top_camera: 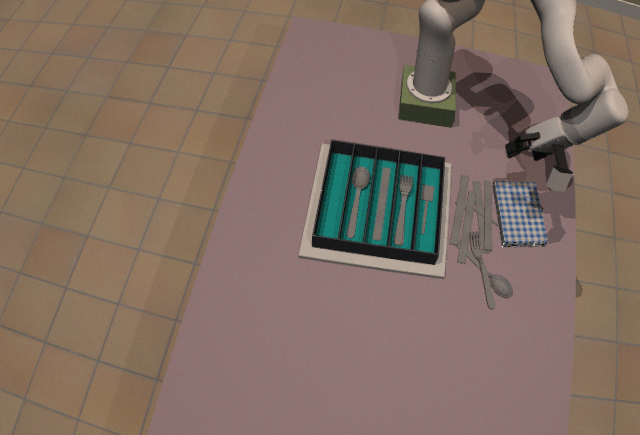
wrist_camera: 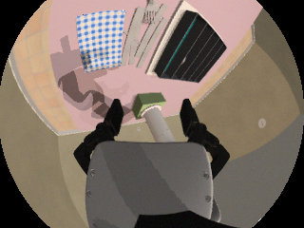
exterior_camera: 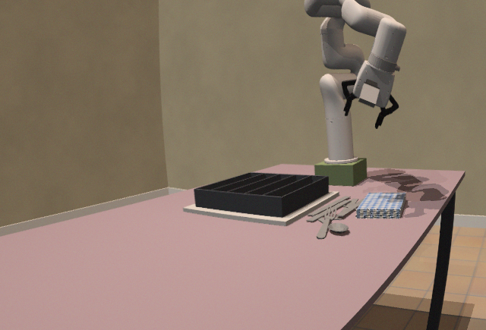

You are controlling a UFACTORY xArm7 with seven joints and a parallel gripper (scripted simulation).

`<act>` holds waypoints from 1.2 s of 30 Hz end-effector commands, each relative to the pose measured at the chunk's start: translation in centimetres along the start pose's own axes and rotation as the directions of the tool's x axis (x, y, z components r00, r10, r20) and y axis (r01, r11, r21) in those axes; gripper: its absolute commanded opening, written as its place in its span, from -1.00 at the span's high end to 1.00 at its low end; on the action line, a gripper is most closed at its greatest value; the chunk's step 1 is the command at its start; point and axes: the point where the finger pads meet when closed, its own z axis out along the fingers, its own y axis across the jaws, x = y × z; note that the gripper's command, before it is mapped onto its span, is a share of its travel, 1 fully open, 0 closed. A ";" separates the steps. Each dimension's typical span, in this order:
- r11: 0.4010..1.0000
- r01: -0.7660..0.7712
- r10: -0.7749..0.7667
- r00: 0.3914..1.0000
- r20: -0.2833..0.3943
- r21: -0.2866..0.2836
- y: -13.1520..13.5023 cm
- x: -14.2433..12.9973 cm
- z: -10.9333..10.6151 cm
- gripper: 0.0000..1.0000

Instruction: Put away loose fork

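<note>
Black two-fingered pincer point(exterior_camera: 364, 113) spread fully, gripping nothing, high above pink counter point(top_camera: 361, 342). Loose grey metal fork point(top_camera: 480, 268) lies on counter beside black teal-lined cutlery tray point(top_camera: 316, 201), touching grey spoon point(top_camera: 500, 284).

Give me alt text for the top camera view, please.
An open, empty gripper hangs above the checked cloth, right of a black cutlery tray. A loose fork lies on the table among knives and a spoon; another fork lies in the tray's fourth slot.
</note>
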 end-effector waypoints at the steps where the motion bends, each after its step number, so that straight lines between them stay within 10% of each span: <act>1: 1.000 0.005 -0.005 1.000 -0.003 0.014 0.1 0.1 -0.2 -1.00; 5: 1.000 0.005 -0.005 1.000 -0.003 0.014 0.1 0.1 -0.2 -1.00; 7: 0.983 -0.050 0.055 0.998 -0.024 0.179 5.6 1.0 -0.1 -1.00; 20: 0.983 -0.050 0.055 0.998 -0.024 0.179 5.6 1.0 -0.1 -1.00; 22: 0.942 -0.107 0.136 0.988 -0.070 0.318 11.4 1.3 0.1 -1.00; 35: 0.942 -0.107 0.136 0.988 -0.070 0.318 11.4 1.3 0.1 -1.00; 36: 0.917 -0.133 0.183 0.978 -0.099 0.375 14.3 1.2 0.2 -1.00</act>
